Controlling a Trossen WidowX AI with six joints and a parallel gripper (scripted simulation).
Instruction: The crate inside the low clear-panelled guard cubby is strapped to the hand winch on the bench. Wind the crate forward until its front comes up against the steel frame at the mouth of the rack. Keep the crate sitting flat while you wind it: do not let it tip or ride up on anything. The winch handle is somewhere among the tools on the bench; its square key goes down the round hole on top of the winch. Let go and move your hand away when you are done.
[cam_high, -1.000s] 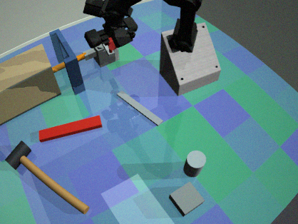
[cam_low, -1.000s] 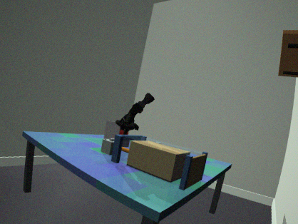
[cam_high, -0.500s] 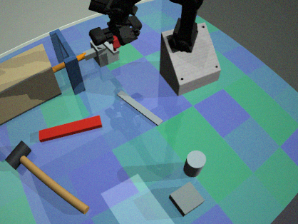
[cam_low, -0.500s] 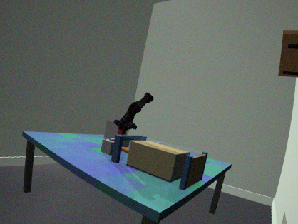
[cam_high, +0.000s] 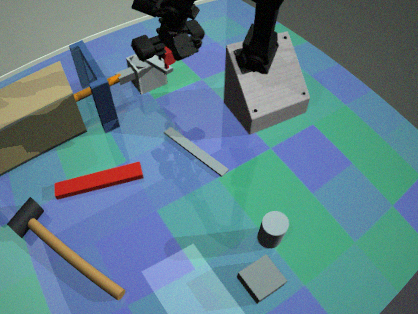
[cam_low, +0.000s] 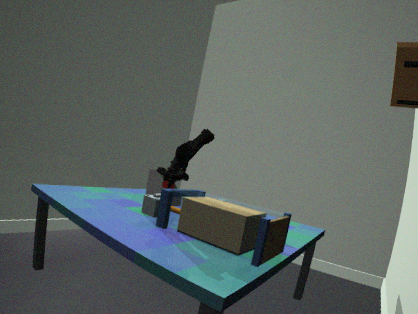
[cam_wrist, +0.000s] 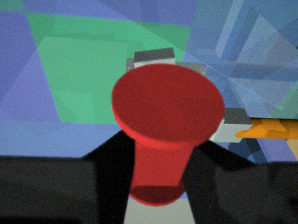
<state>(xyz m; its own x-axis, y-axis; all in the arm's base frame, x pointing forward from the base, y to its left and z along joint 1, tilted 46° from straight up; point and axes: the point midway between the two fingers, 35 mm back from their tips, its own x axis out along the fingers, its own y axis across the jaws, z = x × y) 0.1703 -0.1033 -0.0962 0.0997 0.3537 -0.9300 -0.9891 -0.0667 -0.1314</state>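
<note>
Winding under way: gripper (cam_high: 167, 50) clamped on red winch handle (cam_high: 169, 56), fingers narrow around its knob, handle seated over grey hand winch (cam_high: 147, 75) near far edge of bench (cam_low: 100, 220). Orange strap (cam_high: 95, 88) runs taut from winch through blue steel frame (cam_high: 95, 85) to tan crate (cam_high: 35, 112). Crate sits flat inside clear-panelled cubby, long axis in line with strap, front face pointing toward winch; front looks just short of frame in top view, small gap judged remaining. Next move judged: more cranking round winch axis, slow, key kept down in hole, watching crate for tipping; then release and withdrawal. Wrist view: red knob (cam_wrist: 167, 107) fills centre, winch body partly hidden behind it. Mallet (cam_high: 60, 245), red bar (cam_high: 98, 179), grey strip (cam_high: 196, 151) lie well apart, untouched.
</note>
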